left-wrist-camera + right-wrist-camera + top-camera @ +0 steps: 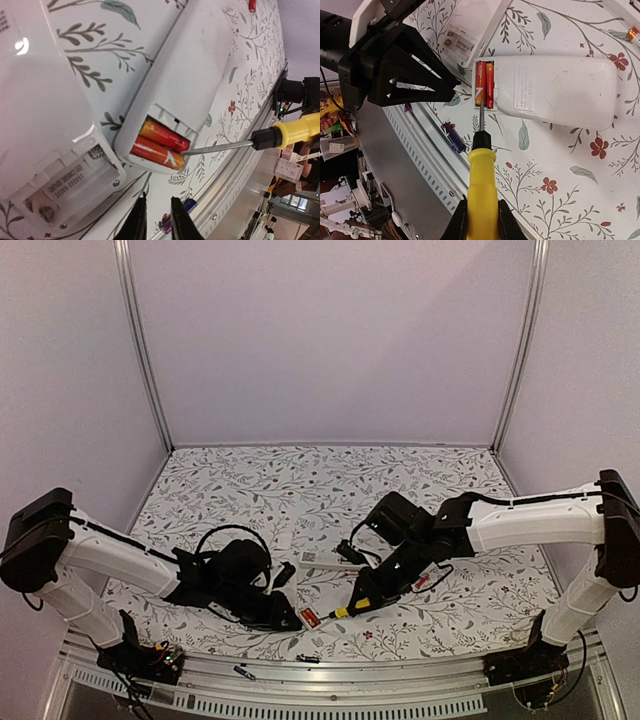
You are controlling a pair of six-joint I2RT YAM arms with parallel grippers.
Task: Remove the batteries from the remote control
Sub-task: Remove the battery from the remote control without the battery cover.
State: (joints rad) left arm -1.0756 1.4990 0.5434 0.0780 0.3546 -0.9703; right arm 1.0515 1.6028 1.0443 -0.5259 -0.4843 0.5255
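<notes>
A white remote control (555,90) lies back up with its compartment open. Two red-orange batteries (484,90) sit side by side in it, also seen in the left wrist view (157,145) and from above (310,618). My right gripper (482,220) is shut on the yellow handle of a screwdriver (482,185), whose metal tip touches the batteries' end (186,151). My left gripper (157,220) hovers just short of the compartment, its black fingers (136,220) a narrow gap apart with nothing between them. From above, the left gripper (288,618) faces the right gripper (385,592).
A second white remote (40,125) lies alongside with an empty open compartment (65,185). A loose orange battery (632,34) lies farther off. Purple-blue batteries (452,137) rest on the metal rail (420,145) at the table's near edge.
</notes>
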